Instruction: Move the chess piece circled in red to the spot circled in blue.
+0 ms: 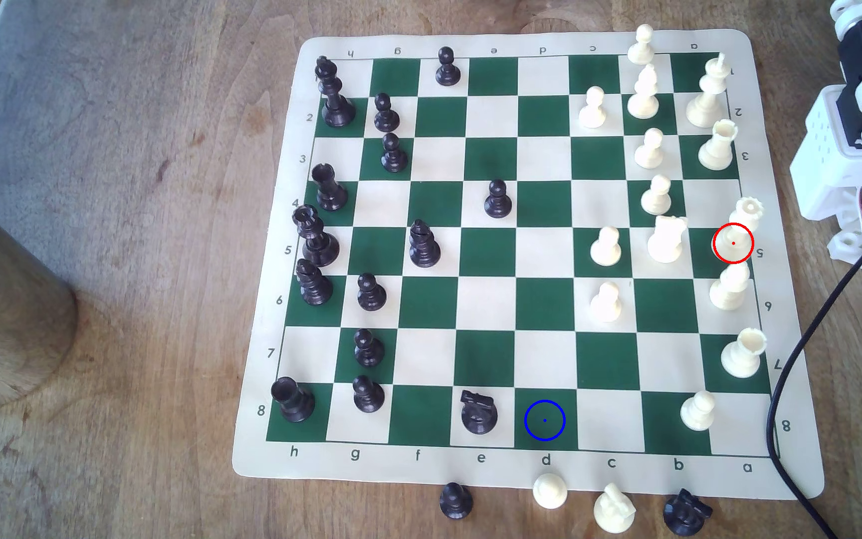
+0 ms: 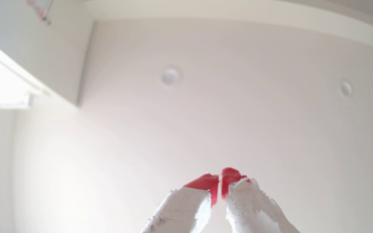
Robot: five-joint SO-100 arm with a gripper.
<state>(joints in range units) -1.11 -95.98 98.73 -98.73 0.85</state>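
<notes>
1. Logging the exterior view first: the queen (image 1: 744,228) stands on the red-ringed green square at the board mat (image 1: 522,474)'s 3 o'clock edge, by the rim numeral 5. A cream bishop (image 1: 728,287) stands just beside it toward 6 o'clock, and a cream knight (image 1: 666,239) stands near it toward 9 o'clock.

2. Same view, destination: the blue-ringed square (image 1: 544,420) is bare, in the row along the mat's 6 o'clock edge, column d. A black knight (image 1: 479,410) sits on the square just beside it at 9 o'clock. Queen and target are well apart.

3. Same view, arm: the white arm base (image 1: 856,129) sits off the mat at 2 o'clock, folded, clear of every piece.

4. Orientation: the queen is upright, long axis vertical, base on the mat and coronet up. In this view it leans apparently toward 1 o'clock, which I judge to be camera perspective.

5. Wrist view: the gripper (image 2: 220,188) points at the ceiling, with two round ceiling fittings (image 2: 170,76) past it. Its red-tipped fingers (image 2: 204,182) are pressed almost together with a hairline slit between them, pinching nothing.

6. Progress, my judgement: nothing is done yet. Reach, grasp, carry across the board and set-down all remain.
</notes>
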